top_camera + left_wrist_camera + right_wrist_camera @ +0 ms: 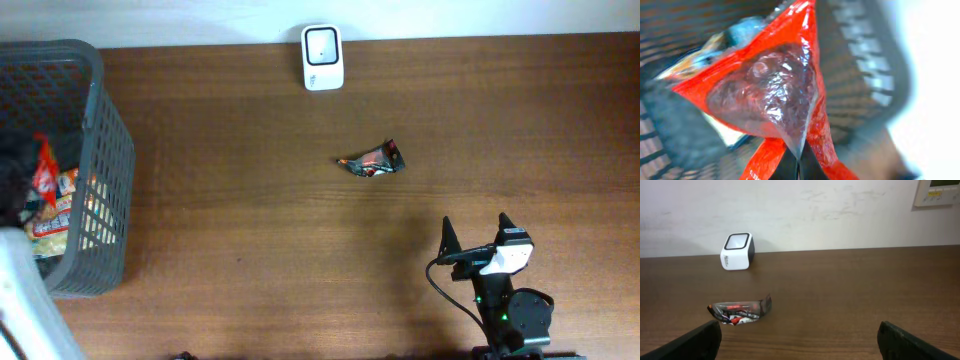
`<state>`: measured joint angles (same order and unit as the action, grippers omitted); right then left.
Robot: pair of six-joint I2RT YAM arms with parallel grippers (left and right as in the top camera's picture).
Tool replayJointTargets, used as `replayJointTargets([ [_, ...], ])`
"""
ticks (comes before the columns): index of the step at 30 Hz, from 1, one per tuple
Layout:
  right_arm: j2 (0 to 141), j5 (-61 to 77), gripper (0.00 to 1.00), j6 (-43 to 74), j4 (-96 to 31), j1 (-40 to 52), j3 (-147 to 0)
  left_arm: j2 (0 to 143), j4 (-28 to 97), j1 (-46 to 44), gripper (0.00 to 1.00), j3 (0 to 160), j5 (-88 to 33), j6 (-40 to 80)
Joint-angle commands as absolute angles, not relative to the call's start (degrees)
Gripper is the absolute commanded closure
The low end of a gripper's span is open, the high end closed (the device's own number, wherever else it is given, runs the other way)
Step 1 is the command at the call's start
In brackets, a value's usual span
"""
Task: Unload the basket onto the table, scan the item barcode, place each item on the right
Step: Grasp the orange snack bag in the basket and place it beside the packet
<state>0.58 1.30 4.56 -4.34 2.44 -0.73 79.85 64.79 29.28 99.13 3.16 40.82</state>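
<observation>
In the left wrist view, my left gripper (799,169) is shut on the lower edge of a red snack packet (771,90) with a clear window, above the grey mesh basket (862,60). The packet also shows in the overhead view as a red packet (45,172) above the basket (112,165) at the far left. The white barcode scanner (322,57) stands at the table's back edge, also seen as the scanner (736,251) in the right wrist view. My right gripper (476,232) rests open near the front right, with nothing between its fingers (697,341).
A small crumpled wrapper (372,160) lies on the wooden table in front of the scanner; the same wrapper (742,310) sits ahead and left of my right gripper. Several other packets fill the basket. My left arm (28,300) reaches in from the front left corner.
</observation>
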Motion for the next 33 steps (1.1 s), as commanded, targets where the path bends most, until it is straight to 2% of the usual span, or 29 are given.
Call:
replayJointTargets([
  [1,0.21,0.80,0.02,4.73,-4.56,2.52,-0.32,73.19,60.16,15.66,1.00,100.22,1.28,32.12],
  [4,0.21,0.82,0.02,4.73,-4.56,2.52,-0.32,72.84,54.61,0.01,1.00,100.18,1.23,24.97],
  [7,0.21,0.80,0.02,4.73,-4.56,2.52,-0.32,78.43,54.04,-12.86,1.00,100.18,1.26,24.10],
  [12,0.21,0.80,0.02,4.73,-4.56,2.50,-0.32,96.09,49.80,-25.52,1.00,100.18,1.30,20.82],
  [15,0.21,0.80,0.02,4.73,-4.56,2.52,-0.32,107.35,45.28,-27.92,1.00,100.18,1.45,16.60],
  [19,0.21,0.80,0.02,4.73,-4.56,2.52,-0.32,117.99,43.68,-29.02,1.00,100.18,1.43,16.60],
  [24,0.21,0.80,0.02,4.73,-4.56,2.50,-0.32,125.82,41.04,-31.46,1.00,100.18,1.21,16.60],
  [25,0.21,0.82,0.02,4.73,-4.56,2.50,-0.32,126.02,41.15,-32.08,0.97,100.18,1.15,16.62],
  [28,0.21,0.80,0.02,4.73,-4.56,2.50,-0.32,126.02,40.49,-34.41,0.72,100.18,-2.57,16.62],
  [33,0.21,0.80,0.02,4.73,-4.56,2.50,-0.32,125.97,43.40,-35.73,0.67,104.42,-2.61,16.60],
])
